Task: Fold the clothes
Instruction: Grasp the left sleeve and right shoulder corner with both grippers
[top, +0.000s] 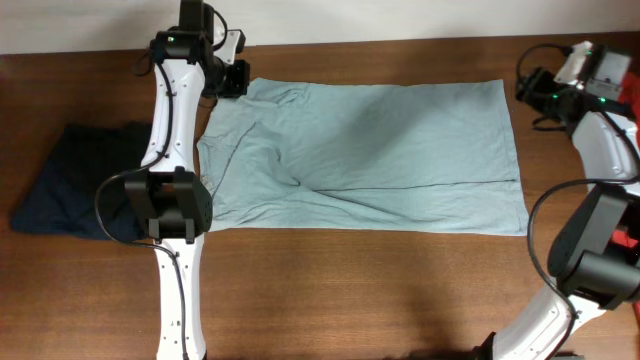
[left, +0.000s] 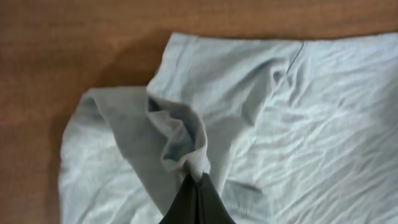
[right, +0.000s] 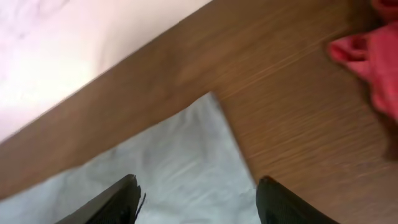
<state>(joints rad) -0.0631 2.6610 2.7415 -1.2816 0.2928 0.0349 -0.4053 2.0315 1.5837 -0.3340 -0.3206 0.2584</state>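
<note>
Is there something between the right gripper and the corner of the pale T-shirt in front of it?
Nothing visible does. In the right wrist view the right gripper is open, and the corner of the pale T-shirt lies uncovered straight ahead of it. The red garment lies off to the side on the table, apart from that corner.

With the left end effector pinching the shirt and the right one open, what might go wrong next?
The left end effector holds only a small bunched pinch of the T-shirt; it may slip when lifted. The right end effector hangs open near its corner and could miss it.
</note>
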